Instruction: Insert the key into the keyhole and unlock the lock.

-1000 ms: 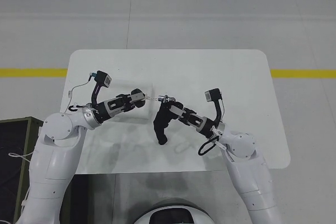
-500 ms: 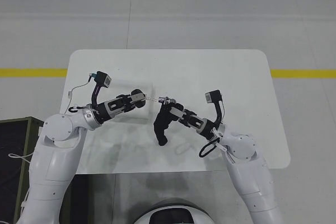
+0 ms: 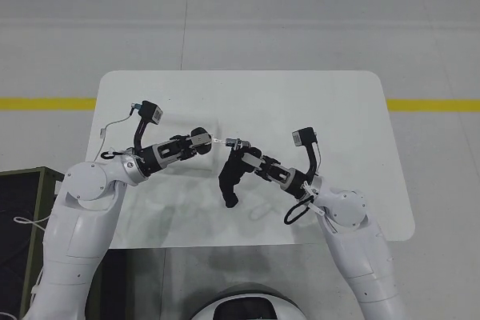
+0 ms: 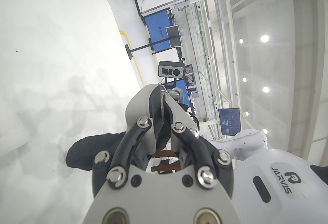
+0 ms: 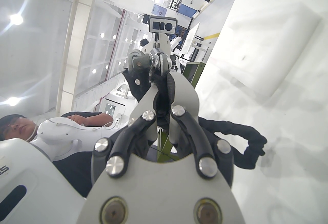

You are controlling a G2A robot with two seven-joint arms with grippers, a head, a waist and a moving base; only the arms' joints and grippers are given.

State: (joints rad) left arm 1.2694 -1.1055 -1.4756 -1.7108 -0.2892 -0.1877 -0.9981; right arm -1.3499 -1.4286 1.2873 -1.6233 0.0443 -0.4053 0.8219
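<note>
Over the middle of the white worktop (image 3: 344,104), the left gripper (image 3: 205,139) pinches the key (image 3: 217,142), fingers narrowed onto it. The right gripper (image 3: 244,152) is clamped on the lock (image 3: 234,145) — its black fabric tail (image 3: 229,186) hangs down. The key tip is at the lock's metal end; whether it is inside, I cannot tell.

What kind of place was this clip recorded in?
Probably a large robot test hall: a white table beside a yellow floor line, screens on stands, high ceiling lights.
</note>
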